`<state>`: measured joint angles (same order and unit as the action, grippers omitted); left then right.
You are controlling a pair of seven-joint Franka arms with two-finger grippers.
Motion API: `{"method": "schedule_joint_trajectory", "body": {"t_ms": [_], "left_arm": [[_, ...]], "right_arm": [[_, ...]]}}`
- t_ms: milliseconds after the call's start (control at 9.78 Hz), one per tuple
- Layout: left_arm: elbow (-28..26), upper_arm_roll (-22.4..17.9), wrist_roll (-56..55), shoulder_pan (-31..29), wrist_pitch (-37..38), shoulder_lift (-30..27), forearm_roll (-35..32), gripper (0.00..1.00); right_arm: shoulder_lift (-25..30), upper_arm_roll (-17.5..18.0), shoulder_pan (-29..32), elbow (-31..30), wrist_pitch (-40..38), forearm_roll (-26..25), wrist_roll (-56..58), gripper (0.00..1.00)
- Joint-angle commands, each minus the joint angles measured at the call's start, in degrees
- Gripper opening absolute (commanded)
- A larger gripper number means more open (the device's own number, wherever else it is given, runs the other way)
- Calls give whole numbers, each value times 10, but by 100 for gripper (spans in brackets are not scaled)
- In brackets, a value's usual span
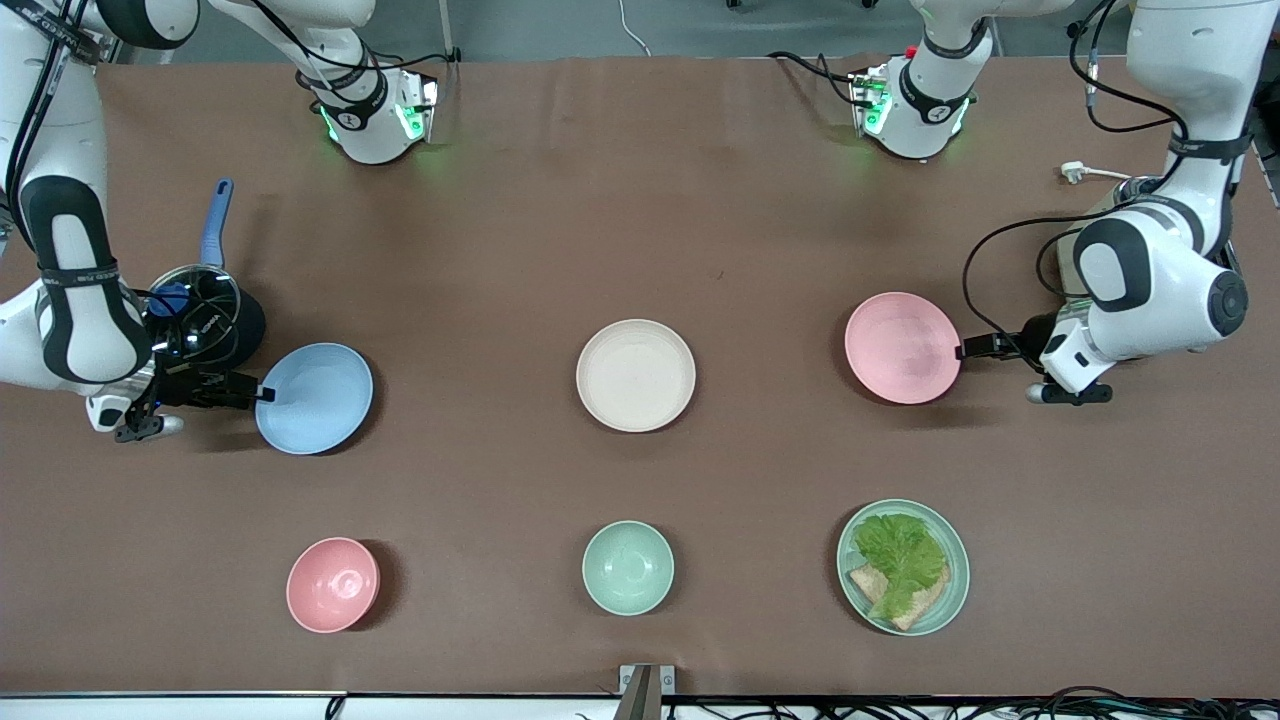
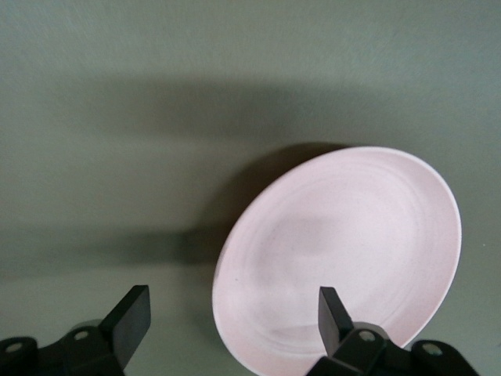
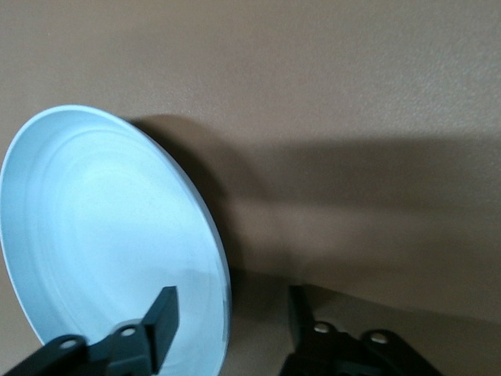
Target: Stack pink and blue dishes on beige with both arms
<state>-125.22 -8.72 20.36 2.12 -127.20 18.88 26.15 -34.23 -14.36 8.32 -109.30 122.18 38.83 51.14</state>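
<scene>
The beige plate (image 1: 636,375) lies at the middle of the table. Toward the right arm's end is the light blue plate (image 1: 314,398) (image 3: 102,235). My right gripper (image 1: 262,395) (image 3: 231,313) is open at its rim, one finger (image 3: 163,312) over the plate's inside and the other outside it. The pink plate (image 1: 902,347) (image 2: 344,251) lies toward the left arm's end. My left gripper (image 1: 962,350) (image 2: 232,313) is open astride its rim, with one finger (image 2: 333,309) over the plate and the other off it.
A pan with a blue handle and glass lid (image 1: 200,300) sits under the right arm beside the blue plate. Nearer the front camera stand a pink bowl (image 1: 333,584), a pale green bowl (image 1: 628,567) and a green plate with lettuce and bread (image 1: 903,567).
</scene>
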Motion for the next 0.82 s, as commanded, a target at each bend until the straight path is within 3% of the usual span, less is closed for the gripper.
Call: {"method": "schedule_joint_trajectory", "body": {"t_ms": [0,102,205,409,614,716], "left_arm": [[-27,0,12,1,-44,28,35,76],[-41,0,12,4,-77,37,72,74],[-50,6,12,8,-112,44,112,72],[-67,6,13,19,-154,50,136,63],[-67,8,13,19,-154,46,136,20],[-67,8,14,19,-154,42,136,6]], "right_arm": [[14,1,0,-20,-3,29,9,52],[14,1,1,-23,-4,30,7,37],[14,1,3,-22,-12,34,5,5],[15,-2,4,-15,-33,43,3,1],[19,-17,-1,19,-70,37,-25,1],[20,-34,-7,66,-132,19,-58,1]]}}
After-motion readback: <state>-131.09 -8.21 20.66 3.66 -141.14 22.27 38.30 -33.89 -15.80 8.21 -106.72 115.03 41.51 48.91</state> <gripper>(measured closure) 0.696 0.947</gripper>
